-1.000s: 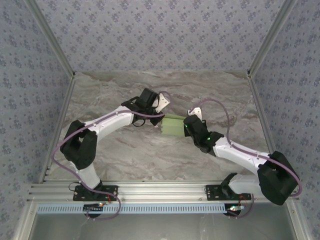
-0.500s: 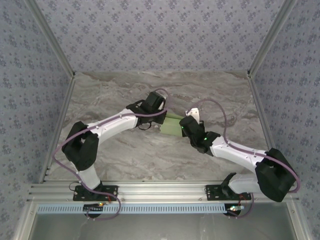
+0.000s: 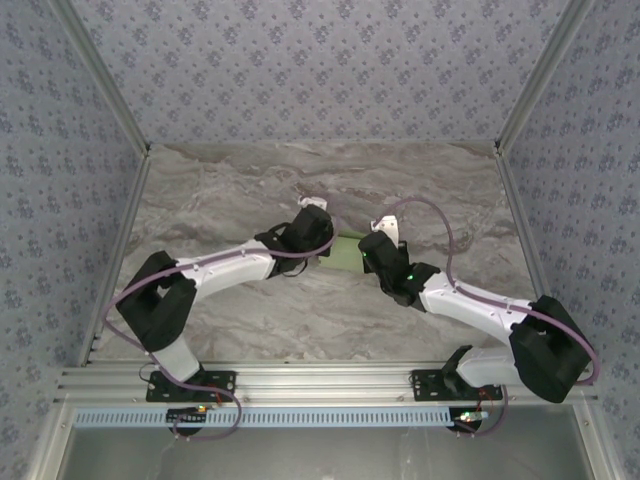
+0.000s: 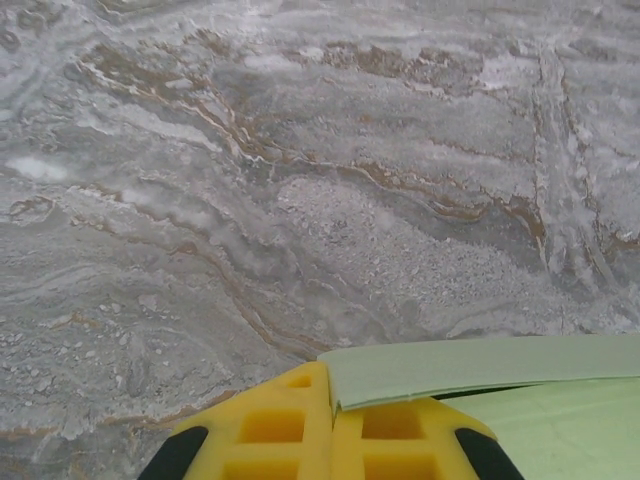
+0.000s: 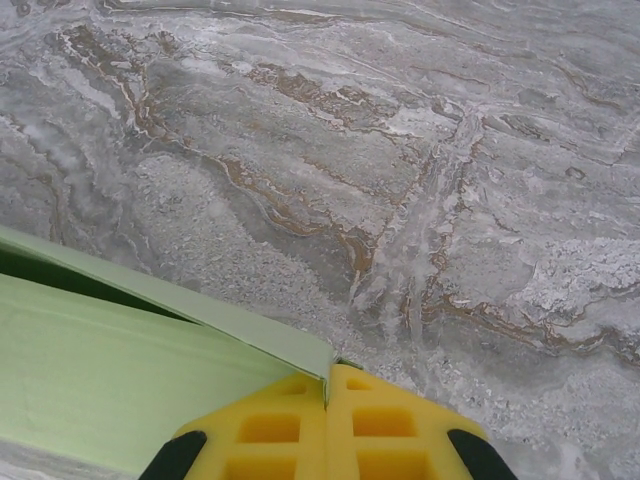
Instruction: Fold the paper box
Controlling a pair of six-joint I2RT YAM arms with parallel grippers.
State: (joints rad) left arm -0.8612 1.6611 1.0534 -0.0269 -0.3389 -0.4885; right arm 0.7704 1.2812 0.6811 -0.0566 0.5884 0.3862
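Observation:
The paper box (image 3: 346, 252) is pale green card, lying in the middle of the marble table between the two wrists, only its ends covered by them. My left gripper (image 3: 322, 240) is at its left end. In the left wrist view the yellow fingers (image 4: 270, 430) are shut, with the edge of a green flap of the paper box (image 4: 480, 365) nipped in the seam of the left gripper (image 4: 333, 398). My right gripper (image 3: 368, 250) is at the box's right end. Its fingers (image 5: 400, 430) are shut on the corner of a flap of the paper box (image 5: 120, 370), pinched at the right gripper (image 5: 328, 385).
The marble tabletop (image 3: 240, 190) is bounded by patterned walls on three sides and an aluminium rail (image 3: 320, 378) along the near edge. Purple cables (image 3: 440, 225) loop above both forearms. Bare marble lies beyond both sets of fingertips.
My left gripper has turned in place at the box's left end, and has closed there. The right gripper has shifted slightly left. Less of the green box shows now.

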